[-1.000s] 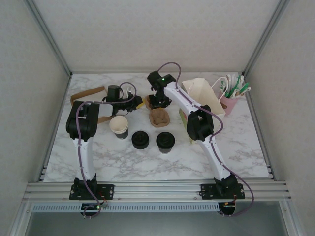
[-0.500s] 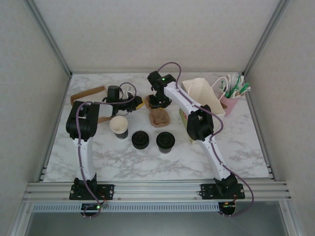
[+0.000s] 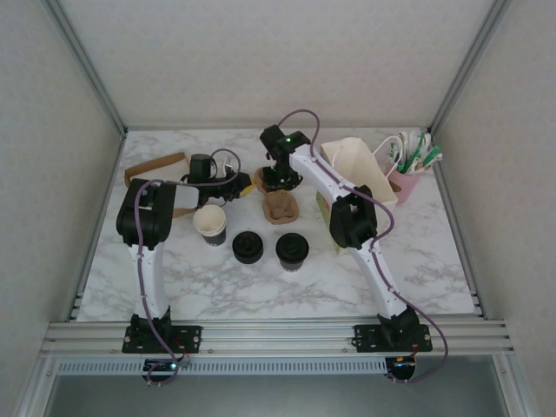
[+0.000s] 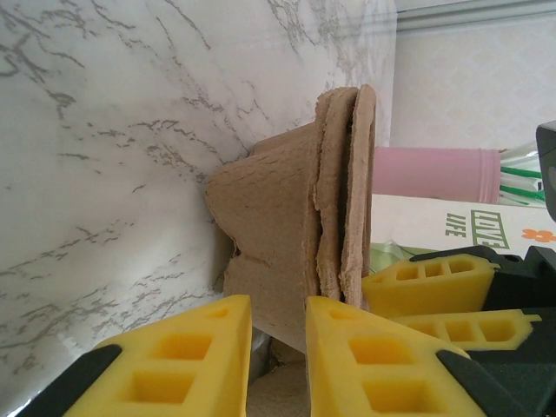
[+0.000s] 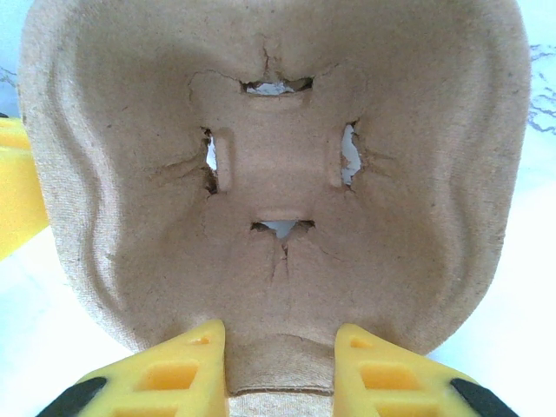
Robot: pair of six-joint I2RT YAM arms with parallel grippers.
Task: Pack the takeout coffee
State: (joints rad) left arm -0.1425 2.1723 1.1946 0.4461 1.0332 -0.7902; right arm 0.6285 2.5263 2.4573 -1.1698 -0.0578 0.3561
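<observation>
Between the yellow fingers of the right gripper (image 5: 278,337): a strip of the pulp carrier (image 5: 278,174), brown moulded fibre. It fills the gap from one inner face to the other, and the jaws are clamped on it. The carrier's well faces the right wrist camera, with four torn slits around its centre.

Left gripper (image 4: 278,304): yellow fingers a narrow slot apart, with brown pulp showing through the slot. Whether they pinch it cannot be told. Beyond the fingers the carrier's rim stands edge-on and looks double-layered.

Seen from above, both grippers meet at the carrier, the left at its far-left corner and the right at its middle. The carrier lies on the marble bench (image 3: 261,291), about midway across and toward the far edge.

Takeout coffee (image 3: 292,249): black cup, lid on, upright on the bench. It stands just nearside of the carrier, around the bench's middle, apart from both grippers.

Black lids (image 3: 248,247): a lower round black item just left of the coffee, apparently loose lids.

Open cup (image 3: 210,222): black outside, cream inside, no lid. It stands left of the lids, beside the left arm.

Paper bag (image 3: 358,165): cream, mouth open, toward the far-right corner, behind the right arm.

Pink holder (image 3: 404,184): just right of the bag, filled with green-and-white items too small to identify.

Bag's printed side: white with green lettering, facing the carrier.

Brown cardboard pieces (image 3: 155,168): near the far-left corner.
</observation>
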